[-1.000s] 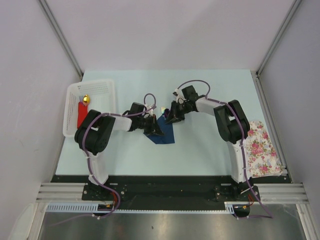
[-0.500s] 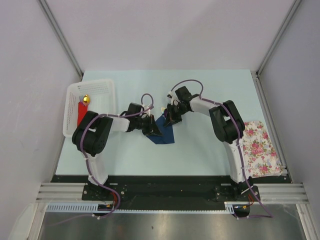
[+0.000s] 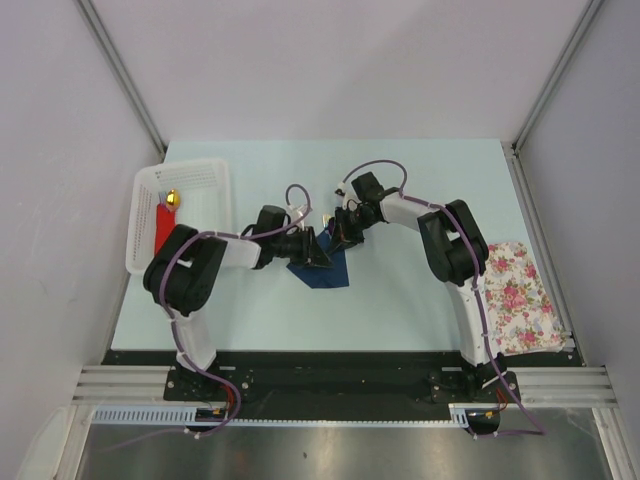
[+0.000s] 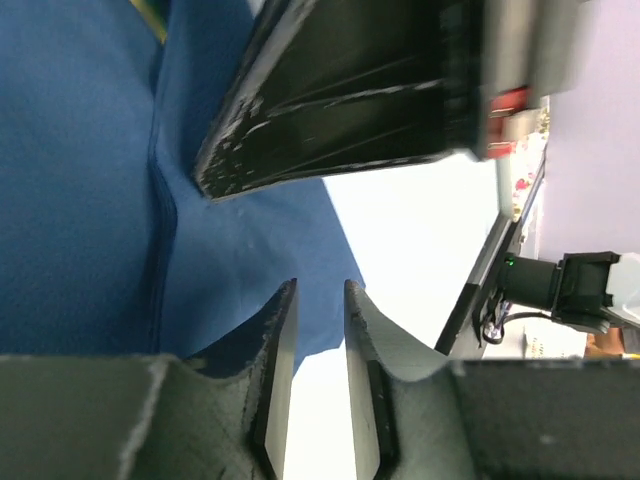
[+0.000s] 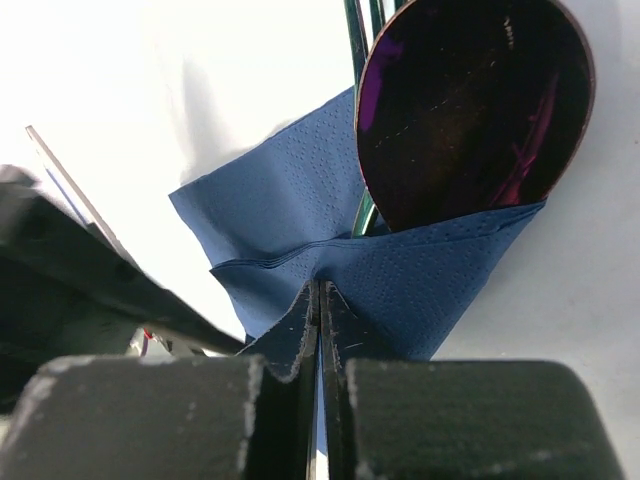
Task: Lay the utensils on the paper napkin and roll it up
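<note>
Navy paper napkin (image 3: 325, 268): mid-tabletop (image 3: 420, 290), folded partly over the utensils (image 5: 470, 100), purple spoon bowl exposed. Right claw (image 5: 320, 292): pinched closed on a napkin fold. Left claw (image 4: 320, 292): narrow slit apart, gripping nothing, over napkin.

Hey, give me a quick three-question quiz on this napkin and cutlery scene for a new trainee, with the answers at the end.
1. True or false: the spoon's shiny bowl sticks out of the folded paper napkin.
2. What is the right gripper shut on? A) the floral cloth B) the paper napkin C) nothing
3. Where does the red flat object with the gold ball lie?
Key: 1 true; 2 B; 3 in the white basket.
</note>
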`<state>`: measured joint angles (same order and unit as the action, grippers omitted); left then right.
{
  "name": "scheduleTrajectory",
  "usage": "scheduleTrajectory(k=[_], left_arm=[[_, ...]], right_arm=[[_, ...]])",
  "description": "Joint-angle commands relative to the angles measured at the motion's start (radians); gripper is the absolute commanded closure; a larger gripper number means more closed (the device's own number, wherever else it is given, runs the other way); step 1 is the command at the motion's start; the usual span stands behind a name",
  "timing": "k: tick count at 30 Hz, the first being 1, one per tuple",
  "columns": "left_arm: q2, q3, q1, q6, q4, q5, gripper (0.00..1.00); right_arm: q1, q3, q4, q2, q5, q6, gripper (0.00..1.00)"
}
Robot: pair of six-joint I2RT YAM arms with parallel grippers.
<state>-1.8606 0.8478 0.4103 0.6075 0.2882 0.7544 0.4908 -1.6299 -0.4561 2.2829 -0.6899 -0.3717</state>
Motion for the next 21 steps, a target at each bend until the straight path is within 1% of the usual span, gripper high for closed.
scheduleTrajectory(k=[1, 3, 4, 6, 7, 8, 10, 13, 17, 18, 19, 20, 21], left_arm=[[-0.066, 0.034, 0.004, 0.011, -0.021, -0.015, 0.73], [-0.095, 0.063, 0.005, -0.04, -0.078, -0.047, 0.76], [-0.109, 0.086, 0.005, -0.054, -0.136, -0.061, 0.8], [-0.126, 0.099, 0.002, -0.087, -0.179, -0.078, 0.84], [-0.124, 0.106, -0.002, -0.1, -0.222, -0.09, 0.89], [-0.121, 0.106, -0.005, -0.11, -0.236, -0.101, 0.92], [-0.111, 0.106, -0.024, -0.144, -0.282, -0.112, 0.95], [-0.088, 0.108, -0.051, -0.205, -0.355, -0.124, 0.97], [-0.081, 0.117, -0.067, -0.267, -0.411, -0.133, 0.98], [-0.078, 0.119, -0.068, -0.275, -0.406, -0.115, 0.98], [-0.074, 0.111, -0.074, -0.27, -0.39, -0.09, 0.94], [-0.046, 0.097, -0.079, -0.235, -0.359, -0.06, 0.9], [-0.025, 0.077, -0.087, -0.206, -0.268, -0.002, 0.81]], right_arm=[[-0.001, 0.004, -0.016, 0.066, 0.112, 0.016, 1.0], [-0.001, 0.004, -0.013, 0.066, 0.115, 0.007, 1.0], [-0.003, 0.002, -0.012, 0.064, 0.115, 0.004, 1.0], [-0.001, 0.004, -0.01, 0.063, 0.115, -0.004, 1.0], [-0.003, 0.004, -0.009, 0.063, 0.118, -0.006, 1.0], [-0.001, 0.007, -0.007, 0.063, 0.122, -0.009, 1.0], [-0.001, 0.011, -0.006, 0.055, 0.124, -0.022, 1.0], [0.002, 0.022, 0.008, 0.038, 0.119, -0.041, 1.0], [0.009, 0.016, 0.014, 0.03, 0.108, -0.05, 1.0], [0.009, 0.015, 0.014, 0.033, 0.115, -0.049, 1.0], [0.009, 0.015, 0.016, 0.038, 0.119, -0.042, 1.0], [0.006, 0.016, 0.01, 0.043, 0.13, -0.041, 1.0], [0.006, 0.018, 0.008, 0.046, 0.133, -0.038, 1.0]])
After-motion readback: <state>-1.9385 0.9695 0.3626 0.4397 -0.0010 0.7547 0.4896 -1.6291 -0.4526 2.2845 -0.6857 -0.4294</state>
